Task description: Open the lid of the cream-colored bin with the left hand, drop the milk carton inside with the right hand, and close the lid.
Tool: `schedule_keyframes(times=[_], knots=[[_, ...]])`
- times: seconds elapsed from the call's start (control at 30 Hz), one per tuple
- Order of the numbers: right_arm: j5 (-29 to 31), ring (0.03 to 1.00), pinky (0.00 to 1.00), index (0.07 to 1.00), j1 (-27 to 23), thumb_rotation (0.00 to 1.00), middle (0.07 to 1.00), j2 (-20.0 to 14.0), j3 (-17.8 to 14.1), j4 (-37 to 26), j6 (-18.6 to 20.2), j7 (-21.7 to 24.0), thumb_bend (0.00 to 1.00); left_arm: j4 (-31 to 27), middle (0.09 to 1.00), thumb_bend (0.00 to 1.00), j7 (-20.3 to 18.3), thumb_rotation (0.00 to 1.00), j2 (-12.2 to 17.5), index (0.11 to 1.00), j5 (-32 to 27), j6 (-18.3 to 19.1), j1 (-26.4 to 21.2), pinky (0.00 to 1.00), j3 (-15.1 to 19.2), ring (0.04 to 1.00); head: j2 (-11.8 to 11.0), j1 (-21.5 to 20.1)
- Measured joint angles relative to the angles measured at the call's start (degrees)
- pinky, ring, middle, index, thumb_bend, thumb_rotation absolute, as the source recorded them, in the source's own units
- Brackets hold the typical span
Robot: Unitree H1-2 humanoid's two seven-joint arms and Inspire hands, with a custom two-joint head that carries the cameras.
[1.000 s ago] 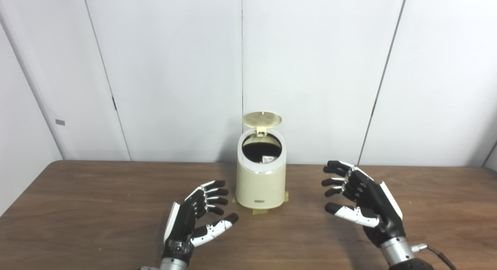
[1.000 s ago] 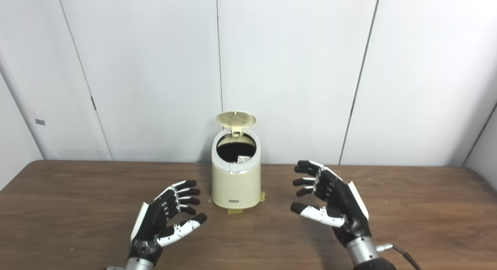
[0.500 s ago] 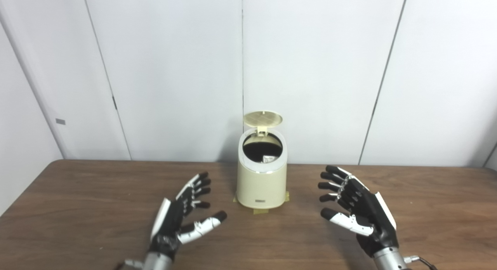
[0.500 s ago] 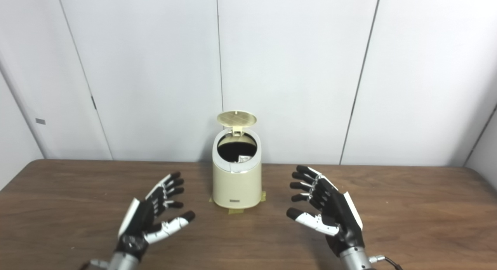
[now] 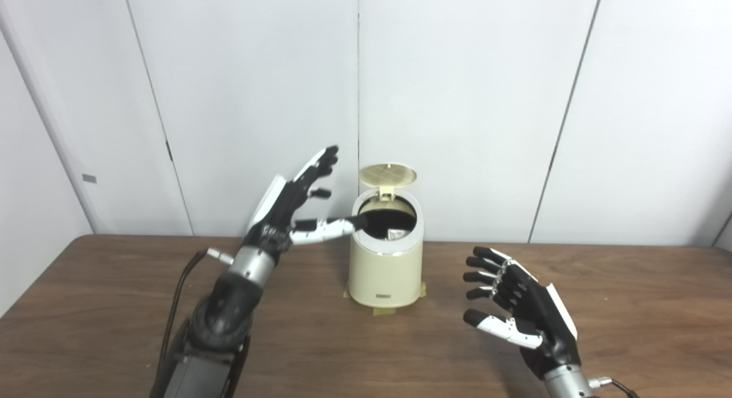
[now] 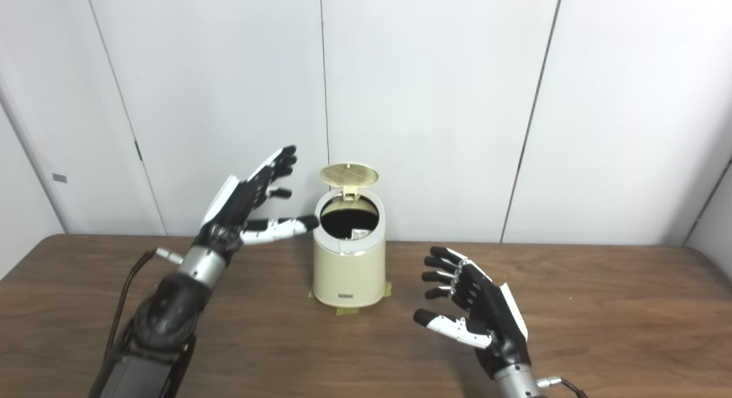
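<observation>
Right hand (image 5: 523,315): lower right of the frame, above the table, fingers partly curled and holding nothing; its wrist is cut off by the bottom edge.
Left arm: rises from the lower left edge, its base out of frame.
Table (image 5: 114,306): brown wood, its near edge not in view.
Left hand (image 5: 294,206): raised at center left, just left of the bin's mouth, fingers splayed and empty; whether the thumb tip touches the rim is hard to tell.
Cream-colored bin (image 5: 386,272): center of the frame, upright on the table, tape at its foot.
Milk carton (image 5: 395,234): only a small pale corner shows inside the dark opening; the rest is hidden.
Lid (image 5: 387,175): standing open behind the opening, at the far side.
</observation>
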Motion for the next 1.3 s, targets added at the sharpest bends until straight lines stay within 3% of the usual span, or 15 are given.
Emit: schedule_keyframes(times=[0.3,0.53,0.6,0.67,0.83,0.97,1.1,1.3], knots=[[-0.9,0.658,0.52,0.745,0.01,0.25,0.73,0.71,0.33,-0.94,0.1,-0.65,0.76,6.83,0.998,0.91,-1.94,0.36,0.02,0.999,2.94,1.2,-7.04,0.9,-2.73,1.0,-0.09,-0.62],[-2.24,0.586,0.46,0.697,0.1,0.24,0.663,0.9,0.72,-2.36,0.17,-0.8,0.74,14.03,1.0,0.87,-2.63,0.33,0.28,0.995,6.21,0.34,-11.43,0.96,-6.23,1.0,0.09,-1.32],[-2.38,0.579,0.45,0.692,0.11,0.24,0.659,0.97,0.74,-2.6,0.17,-0.94,0.74,14.84,0.975,0.87,-2.83,0.36,0.77,0.95,7.62,0.19,-12.09,0.91,-7.51,0.99,0.18,-1.58],[-2.16,0.58,0.45,0.686,0.16,0.23,0.661,1.04,0.71,-2.72,0.36,-0.97,0.75,15.12,0.905,0.88,-3.92,0.35,1.52,0.849,8.61,0.09,-12.57,0.84,-8.85,0.938,0.26,-1.76],[-1.84,0.58,0.44,0.687,0.32,0.24,0.661,1.22,0.75,-2.86,1.49,-0.98,0.73,15.18,0.813,0.89,-4.97,0.32,2.89,0.744,10.01,-1.0,-12.91,0.79,-9.98,0.885,0.35,-1.93],[-2.12,0.573,0.44,0.684,0.35,0.24,0.656,1.38,0.9,-2.86,1.5,-1.03,0.72,15.09,0.798,0.88,-5.64,0.34,3.65,0.711,10.61,-1.06,-12.91,0.84,-10.56,0.912,0.35,-2.02],[-2.5,0.566,0.43,0.685,0.35,0.27,0.66,1.38,0.99,-2.86,1.52,-1.13,0.72,14.06,0.805,0.88,-7.29,0.32,4.19,0.689,11.28,-0.9,-12.86,0.96,-10.78,0.964,0.44,-2.11],[-3.67,0.556,0.43,0.683,0.35,0.27,0.659,1.47,1.21,-2.86,1.69,-1.68,0.7,12.58,0.82,0.88,-9.47,0.34,5.28,0.702,11.42,-0.42,-12.7,1.0,-10.7,0.998,0.61,-2.29]])
